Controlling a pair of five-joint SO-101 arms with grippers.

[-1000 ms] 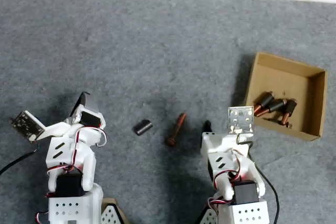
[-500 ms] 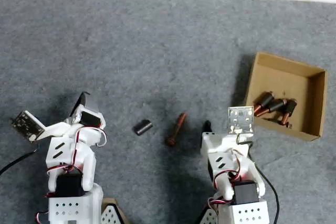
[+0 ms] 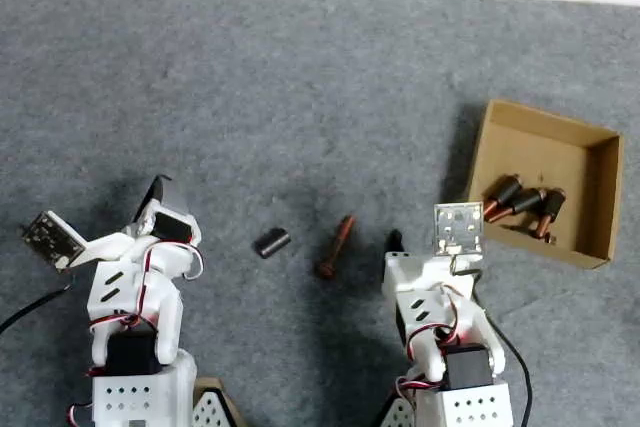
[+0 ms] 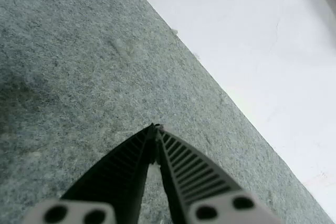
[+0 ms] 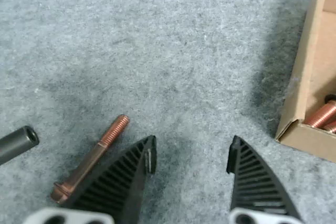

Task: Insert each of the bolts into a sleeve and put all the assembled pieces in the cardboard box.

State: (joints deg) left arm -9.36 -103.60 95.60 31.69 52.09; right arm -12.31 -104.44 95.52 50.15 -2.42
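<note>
**Bench status: one bolt and one sleeve loose, three assemblies boxed**

1. Worktop. The grey felt worktop (image 3: 300,97) carries all items. A white surface (image 4: 262,35) borders its far edge.

2. Cardboard box. The open cardboard box (image 3: 555,159) sits at 3 o'clock on the worktop, turned slightly askew. Three assembled pieces (image 3: 520,203) lie inside toward its 7 o'clock corner. Each is a copper bolt with a dark sleeve on it, and they lie side by side and close together.

3. Loose parts. The copper bolt (image 3: 336,246) lies flat near the middle of the worktop's near half, with its flanged head toward 7 o'clock and its threaded end toward 1 o'clock. The dark sleeve (image 3: 271,243) lies on its side at 9 o'clock from the bolt, near it but not touching. Its bore shows open at one end in the right wrist view.

4. Right claw. The right claw (image 5: 191,153) stands over the worktop at 5 o'clock, between the bolt and the box. Its jaws are spread wide and nothing is held. The bolt lies just beside it at 9 o'clock.

5. Left claw. The left claw (image 4: 155,129) stands at 7 o'clock on the worktop, well apart from the sleeve. Its jaws are closed tip to tip with nothing between them, above bare felt.
</note>
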